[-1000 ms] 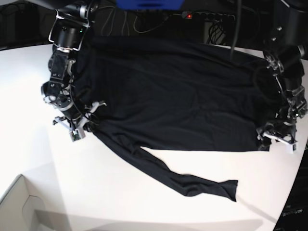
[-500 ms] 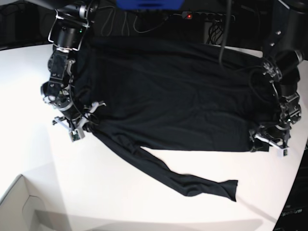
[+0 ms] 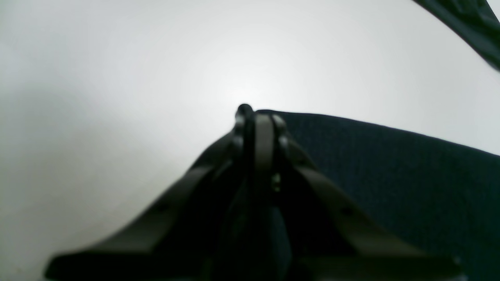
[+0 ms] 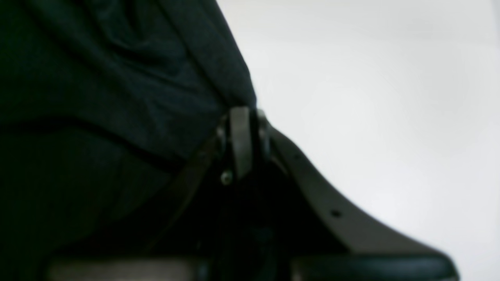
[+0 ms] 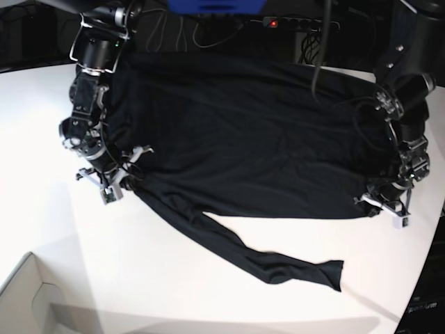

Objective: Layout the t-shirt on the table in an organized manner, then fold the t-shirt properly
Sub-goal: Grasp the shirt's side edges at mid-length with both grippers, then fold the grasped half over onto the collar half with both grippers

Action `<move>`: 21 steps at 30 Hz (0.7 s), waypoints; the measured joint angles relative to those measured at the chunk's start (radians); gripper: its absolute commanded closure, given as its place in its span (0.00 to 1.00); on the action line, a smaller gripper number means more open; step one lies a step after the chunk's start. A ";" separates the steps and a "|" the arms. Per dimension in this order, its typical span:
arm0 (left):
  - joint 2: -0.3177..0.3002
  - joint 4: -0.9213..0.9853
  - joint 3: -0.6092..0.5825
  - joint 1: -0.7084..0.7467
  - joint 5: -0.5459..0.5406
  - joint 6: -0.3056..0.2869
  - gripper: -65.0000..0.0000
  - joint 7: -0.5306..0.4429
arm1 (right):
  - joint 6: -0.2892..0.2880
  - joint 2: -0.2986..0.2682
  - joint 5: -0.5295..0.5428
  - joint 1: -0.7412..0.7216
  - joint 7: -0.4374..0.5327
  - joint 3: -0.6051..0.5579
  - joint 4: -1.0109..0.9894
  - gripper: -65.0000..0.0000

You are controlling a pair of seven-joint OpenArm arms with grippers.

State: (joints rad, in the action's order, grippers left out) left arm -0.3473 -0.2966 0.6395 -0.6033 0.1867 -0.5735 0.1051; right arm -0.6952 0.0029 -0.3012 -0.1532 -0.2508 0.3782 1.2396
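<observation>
Right gripper (image 5: pixel 111 186), at 9 o'clock, is clamped on the plain black soft t-shirt (image 5: pixel 243 139) spread across the smooth white table (image 5: pixel 42 125). Left gripper (image 5: pixel 384 209), at 3 o'clock, is pinched on the hem corner. Advice: lift both evenly, keeping the cloth taut.

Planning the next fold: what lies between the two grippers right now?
In the base view, only the t-shirt body spans between the right gripper and left gripper; nothing rests on it.

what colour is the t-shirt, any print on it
Plain black, no visible print. The t-shirt shows best in the base view, spread on the white table.
</observation>
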 measured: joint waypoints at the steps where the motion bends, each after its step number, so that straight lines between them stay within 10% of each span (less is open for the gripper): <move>1: 0.001 -0.002 0.000 0.002 0.000 -0.002 1.00 0.002 | 0.000 0.000 -0.003 0.008 0.000 0.000 0.013 1.00; 21: 0.042 -0.716 0.044 0.268 -0.333 -0.023 1.00 0.488 | -0.004 0.000 0.096 0.171 -0.008 0.000 0.322 1.00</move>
State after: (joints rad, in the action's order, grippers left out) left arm -0.3054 -1.0122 0.6838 -0.3355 -0.1463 -0.5968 0.5930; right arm -0.6994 0.0032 -0.2054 0.0174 -0.2584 0.3786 1.5616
